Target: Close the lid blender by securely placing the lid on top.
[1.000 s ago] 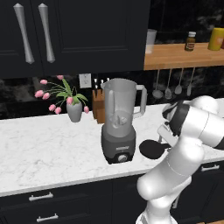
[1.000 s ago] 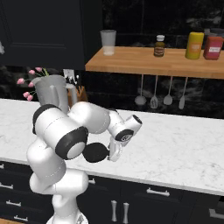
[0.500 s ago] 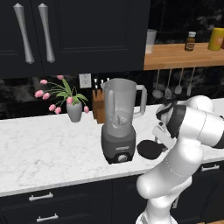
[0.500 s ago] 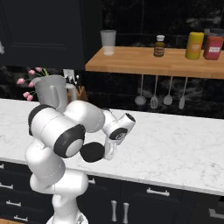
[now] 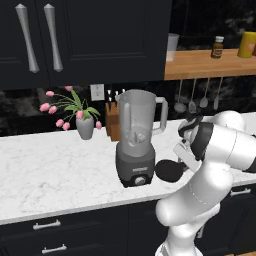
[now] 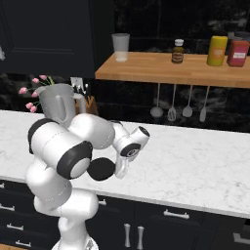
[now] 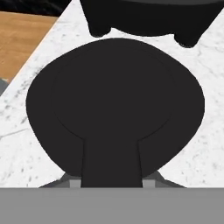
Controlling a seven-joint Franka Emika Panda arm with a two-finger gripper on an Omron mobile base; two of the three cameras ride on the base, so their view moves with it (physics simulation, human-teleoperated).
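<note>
The blender (image 5: pixel 137 142) stands on the marble counter (image 5: pixel 55 172), its translucent grey jar open at the top and its dark base (image 7: pixel 148 15) with the round knob facing front. Just right of that base the lid (image 5: pixel 168 171) (image 6: pixel 101 169) (image 7: pixel 114 96), a flat black disc, lies low over the counter. Its short tab points toward my hand. My gripper (image 5: pixel 177 165) (image 6: pixel 116 171) (image 7: pixel 111 181) is shut on that tab, one fingertip showing on each side of it in the hand view.
A wooden knife block (image 5: pixel 113 120) and a vase of pink tulips (image 5: pixel 84 124) stand behind and left of the blender. A wooden shelf (image 6: pixel 176 68) with bottles and a cup hangs above, with utensils (image 6: pixel 172 105) under it. The counter's front edge is close below the lid.
The fingers have closed from wide open onto the lid's tab. The hand has settled slightly lower at the lid. The lid has slid a little left, toward the blender; the blender stays where it was.
</note>
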